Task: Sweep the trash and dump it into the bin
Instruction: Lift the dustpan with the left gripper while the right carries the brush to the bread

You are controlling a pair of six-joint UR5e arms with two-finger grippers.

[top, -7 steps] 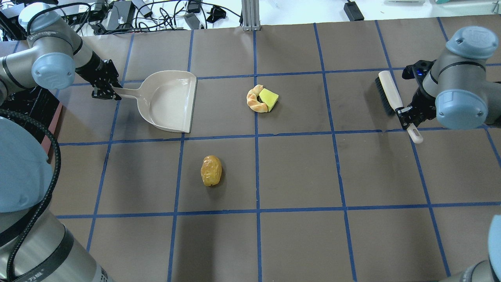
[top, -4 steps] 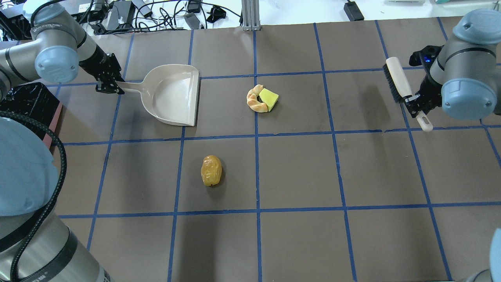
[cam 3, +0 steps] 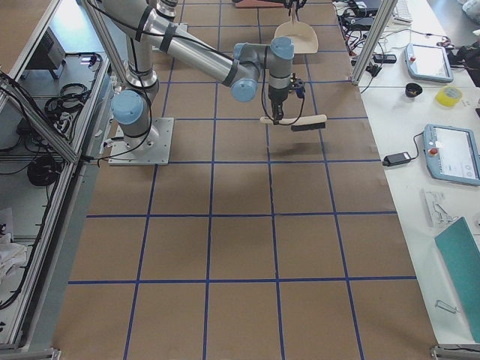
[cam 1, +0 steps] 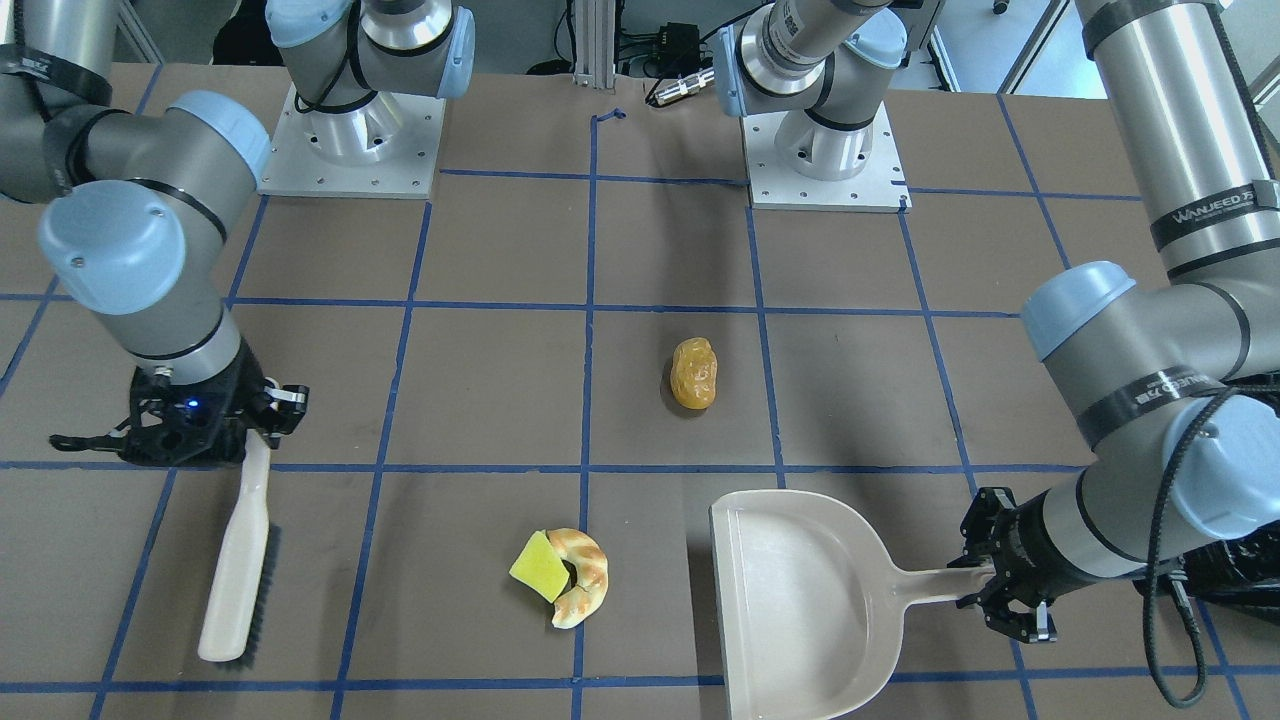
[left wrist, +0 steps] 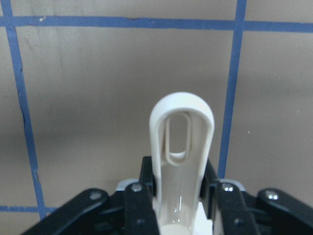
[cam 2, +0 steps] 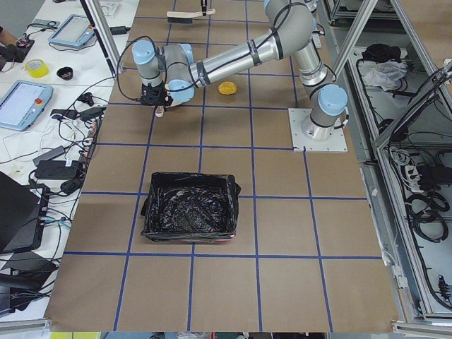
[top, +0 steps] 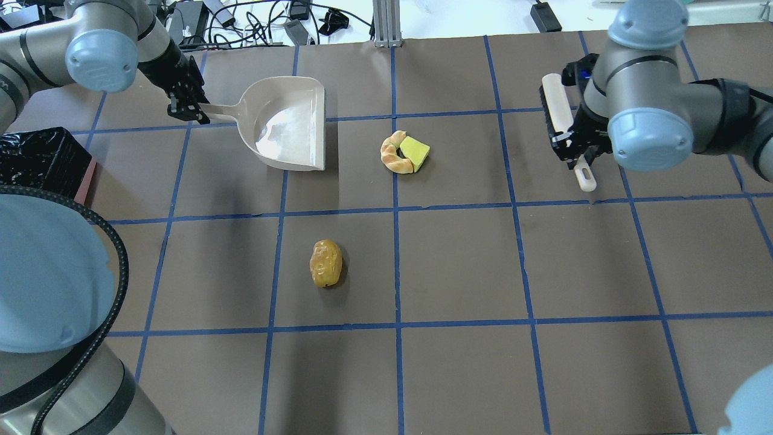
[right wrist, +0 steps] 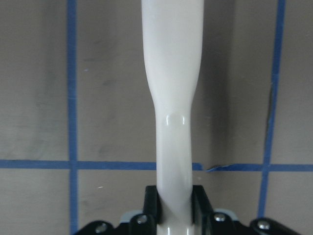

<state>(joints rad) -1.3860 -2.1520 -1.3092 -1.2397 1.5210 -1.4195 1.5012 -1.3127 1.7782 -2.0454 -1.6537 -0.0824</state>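
Left tool point(top: 184, 110) is clamped on the looped handle of the dustpan point(top: 293, 130), smooth beige plastic with a glossy inside that catches the light. Right tool point(top: 574, 148) is pinched tight around the slim beige handle of the brush point(top: 552, 96), which has dark bristles down one side. Between them, on the brown tabletop point(top: 459, 266) with its blue tape grid, the yellow-green sponge wedge point(top: 415, 151) touches the curved, ridged tan croissant point(top: 392, 156). Both lie nearer the dustpan's mouth than the brush. The lumpy, glossy amber pastry point(top: 326, 263) lies alone, closer to the robot. The bin point(cam 2: 189, 212), pink with a crinkled black liner, sits at the robot's left end, well apart from both tools.
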